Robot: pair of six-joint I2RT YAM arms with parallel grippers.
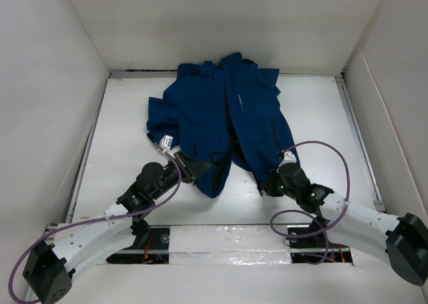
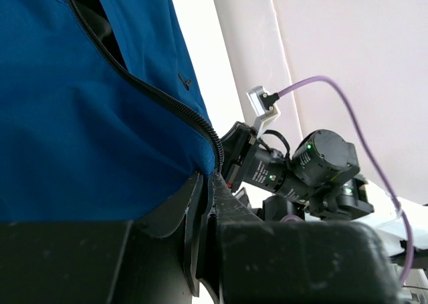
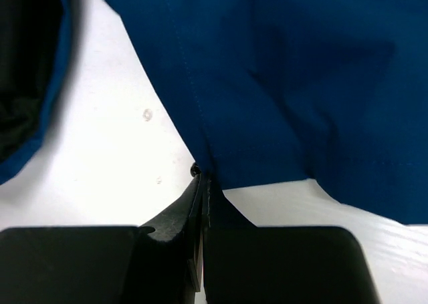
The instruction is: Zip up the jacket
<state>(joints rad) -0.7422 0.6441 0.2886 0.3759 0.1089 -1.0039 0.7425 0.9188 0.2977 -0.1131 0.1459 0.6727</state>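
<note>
The dark blue jacket (image 1: 251, 110) lies flat on the white table, collar far, hem near, its front open with dark lining (image 1: 217, 170) showing between the panels. My left gripper (image 1: 192, 171) is shut on the bottom corner of the left panel; in the left wrist view the zipper teeth (image 2: 167, 103) run along the blue fabric (image 2: 67, 117) down into my gripper (image 2: 214, 178). My right gripper (image 1: 267, 184) is shut on the bottom corner of the right panel; the right wrist view shows it (image 3: 202, 178) pinching the hem edge of the fabric (image 3: 301, 83).
White walls (image 1: 40, 117) enclose the table on three sides. Purple cables (image 1: 334, 157) loop over both arms. The right arm's wrist (image 2: 301, 167) shows close by in the left wrist view. Bare table (image 1: 120, 157) lies on both sides of the jacket.
</note>
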